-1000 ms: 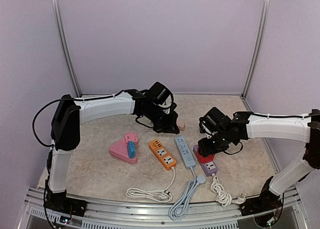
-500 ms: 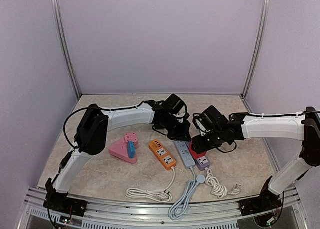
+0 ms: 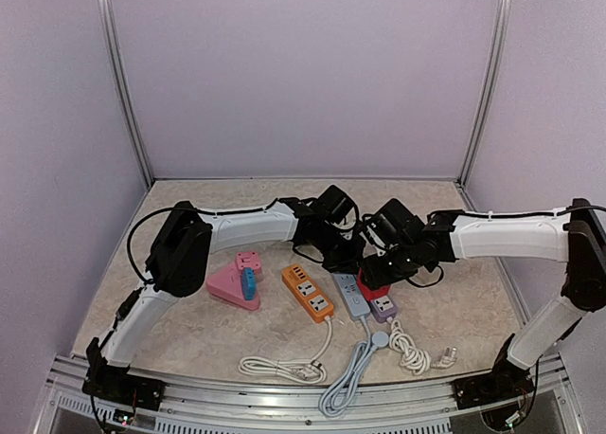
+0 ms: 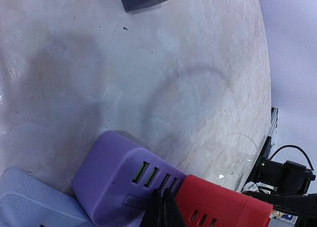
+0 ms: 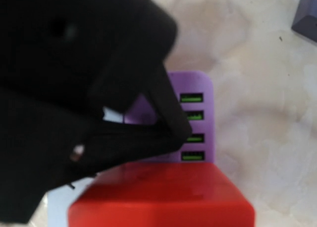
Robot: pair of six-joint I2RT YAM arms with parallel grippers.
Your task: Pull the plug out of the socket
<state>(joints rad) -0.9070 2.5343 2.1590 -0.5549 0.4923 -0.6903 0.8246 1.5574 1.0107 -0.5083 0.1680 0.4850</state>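
Note:
A red plug [image 3: 370, 287] sits in the far end of a purple power strip [image 3: 384, 307] right of centre. My left gripper [image 3: 351, 262] is shut, and its joined fingertips [image 4: 161, 209] press down on the purple strip [image 4: 124, 172] right beside the red plug [image 4: 220, 207]. My right gripper [image 3: 379, 273] is over the red plug and looks shut on it. In the right wrist view the red plug [image 5: 163, 199] fills the bottom, the purple strip [image 5: 197, 118] lies beyond it, and the left arm's black fingers [image 5: 148, 123] cross in front. My right fingers do not show there.
A blue-grey strip [image 3: 351, 296] and an orange strip [image 3: 309, 293] lie just left of the purple one. A pink triangular socket [image 3: 227, 287] with a blue plug [image 3: 248, 282] and a pink adapter [image 3: 249, 261] lie further left. White cables [image 3: 279, 366] coil near the front edge.
My left arm has swung right from the back centre and come down on the purple strip. My right gripper has moved the red plug and the purple strip a little to the left.

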